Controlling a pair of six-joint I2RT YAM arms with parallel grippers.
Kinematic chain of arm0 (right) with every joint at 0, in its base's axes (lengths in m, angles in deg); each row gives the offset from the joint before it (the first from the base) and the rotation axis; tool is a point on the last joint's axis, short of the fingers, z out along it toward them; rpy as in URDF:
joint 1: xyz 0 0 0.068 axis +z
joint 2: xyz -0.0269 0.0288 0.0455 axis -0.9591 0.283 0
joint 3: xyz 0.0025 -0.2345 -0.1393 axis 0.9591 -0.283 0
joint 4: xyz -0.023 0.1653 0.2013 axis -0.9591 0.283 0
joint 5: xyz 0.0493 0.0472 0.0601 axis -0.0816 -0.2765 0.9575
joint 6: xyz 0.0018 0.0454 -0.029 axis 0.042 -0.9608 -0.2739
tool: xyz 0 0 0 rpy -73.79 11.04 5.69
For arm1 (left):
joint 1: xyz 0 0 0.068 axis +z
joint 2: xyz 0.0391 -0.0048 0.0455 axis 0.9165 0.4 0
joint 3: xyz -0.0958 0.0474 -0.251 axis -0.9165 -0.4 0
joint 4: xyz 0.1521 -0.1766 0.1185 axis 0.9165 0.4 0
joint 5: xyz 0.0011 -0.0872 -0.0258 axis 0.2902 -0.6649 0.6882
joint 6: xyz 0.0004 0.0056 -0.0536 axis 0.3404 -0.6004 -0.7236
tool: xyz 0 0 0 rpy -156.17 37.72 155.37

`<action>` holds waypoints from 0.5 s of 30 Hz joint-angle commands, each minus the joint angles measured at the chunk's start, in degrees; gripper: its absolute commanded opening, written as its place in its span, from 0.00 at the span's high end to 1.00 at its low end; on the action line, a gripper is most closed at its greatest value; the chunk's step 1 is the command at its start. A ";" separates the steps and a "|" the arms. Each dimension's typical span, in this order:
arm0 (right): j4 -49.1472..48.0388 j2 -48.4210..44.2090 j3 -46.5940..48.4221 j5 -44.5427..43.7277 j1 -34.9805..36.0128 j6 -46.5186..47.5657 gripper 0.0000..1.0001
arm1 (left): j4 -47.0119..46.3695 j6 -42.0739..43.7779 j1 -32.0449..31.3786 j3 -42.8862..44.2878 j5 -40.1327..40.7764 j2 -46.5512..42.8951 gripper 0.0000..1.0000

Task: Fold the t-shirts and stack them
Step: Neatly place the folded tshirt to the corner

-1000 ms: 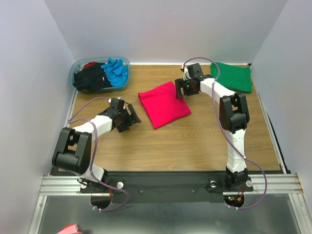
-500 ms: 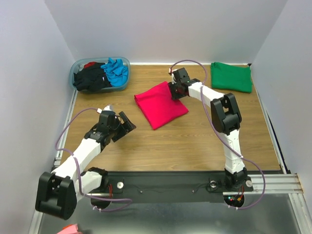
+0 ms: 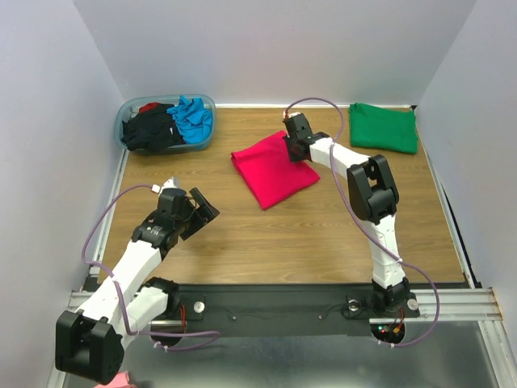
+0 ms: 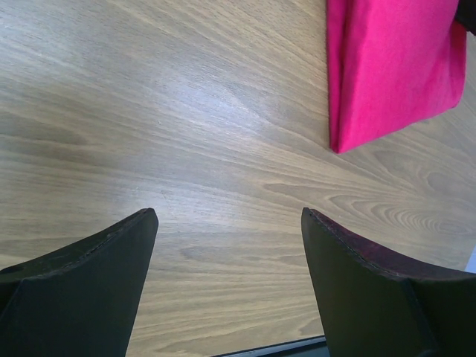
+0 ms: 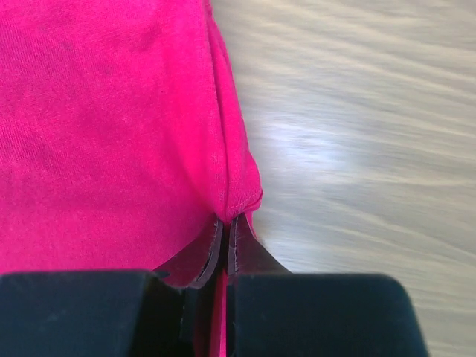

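White arm links (image 3: 133,263), blk joints (image 3: 371,190), purple cables (image 3: 315,100), left gripper (image 4: 228,216) w/ blk tapered fingers (image 4: 82,290)

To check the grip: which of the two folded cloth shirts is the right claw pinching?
The magenta-red folded cloth t-shirt at the centre: the right claw is shut on its edge. The green folded cloth t-shirt lies apart, untouched.

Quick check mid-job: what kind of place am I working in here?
Most likely a lab robot workcell, not a home: plain pale walls box in a wooden table, an aluminium rail runs along its near edge, and the props are a plastic tub of clothes, a magenta t-shirt and a green t-shirt.
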 commanded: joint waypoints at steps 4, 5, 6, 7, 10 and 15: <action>-0.36 -4.29 2.50 -14.58 -5.48 3.43 1.00 | 2.03 -0.76 -0.10 1.70 3.06 0.71 0.10; -0.44 -4.29 3.21 -14.76 -6.19 3.78 1.00 | 2.30 -0.76 -0.10 2.05 3.24 0.97 0.10; -0.53 -4.20 3.82 -14.76 -6.90 4.14 1.00 | 2.56 -0.76 -0.10 2.23 3.24 1.23 0.10; -0.62 -4.20 5.22 -14.93 -7.60 6.05 1.00 | 2.74 -0.76 -0.10 2.58 3.24 1.32 0.10; -0.97 -3.85 8.21 -14.67 -10.24 8.62 1.00 | 2.74 -0.84 -0.10 2.76 6.14 1.59 0.10; -1.15 -3.15 13.66 -13.36 -14.28 11.95 1.00 | 3.44 -0.14 -0.10 5.04 7.29 4.40 0.10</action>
